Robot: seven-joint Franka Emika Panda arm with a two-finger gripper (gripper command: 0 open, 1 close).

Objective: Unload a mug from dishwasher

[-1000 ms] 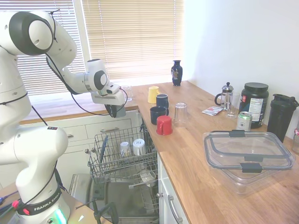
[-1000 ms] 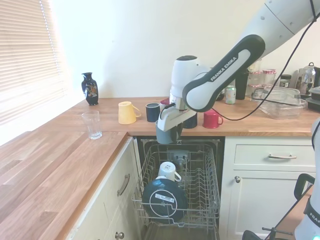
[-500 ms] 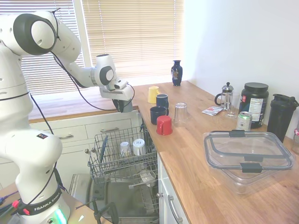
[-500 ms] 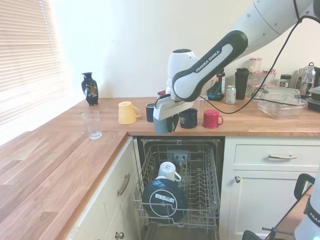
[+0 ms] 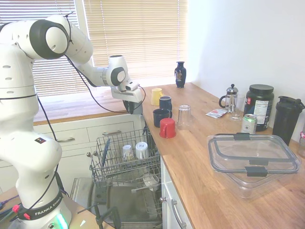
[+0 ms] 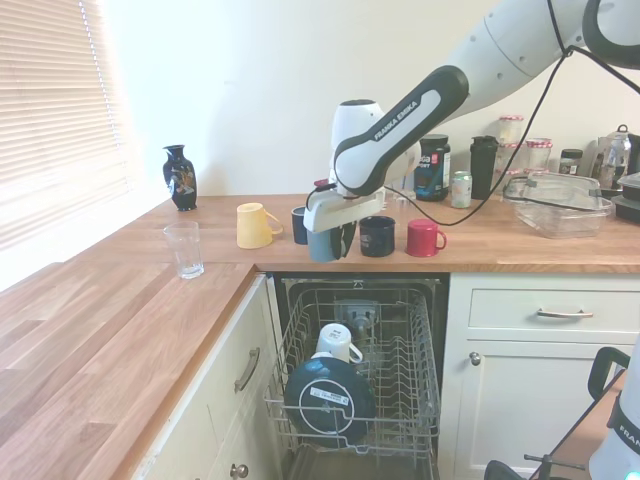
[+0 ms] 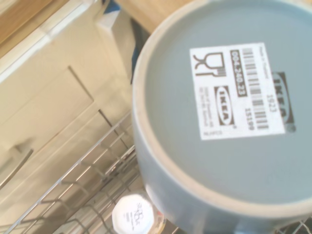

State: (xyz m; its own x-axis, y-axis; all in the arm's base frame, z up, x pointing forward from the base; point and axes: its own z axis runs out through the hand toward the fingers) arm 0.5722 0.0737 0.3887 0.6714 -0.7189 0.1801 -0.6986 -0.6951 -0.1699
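Note:
My gripper (image 6: 331, 230) is shut on the mug (image 6: 322, 244), a grey-blue one that looks dark in the first exterior view (image 5: 136, 108). The mug hangs in the air at countertop height, just off the counter's edge and above the back of the dishwasher's wire rack (image 6: 400, 372). Its flat base with a white printed label fills the wrist view (image 7: 229, 117). The dishwasher stands open, with its rack (image 5: 108, 168) pulled out over the dropped door (image 5: 119, 205).
On the counter near the held mug stand a red mug (image 5: 167, 128), two dark mugs (image 5: 160, 117) (image 5: 165, 102), a yellow mug (image 5: 156, 96) and a glass (image 5: 184, 116). Pale upturned cups (image 5: 141, 150) and a dark round dish (image 6: 328, 400) sit in the rack. A clear lidded container (image 5: 252, 157) lies further along.
The arm has risen slightly and moved a little toward the counter, keeping the mug at about countertop level beside the other mugs.

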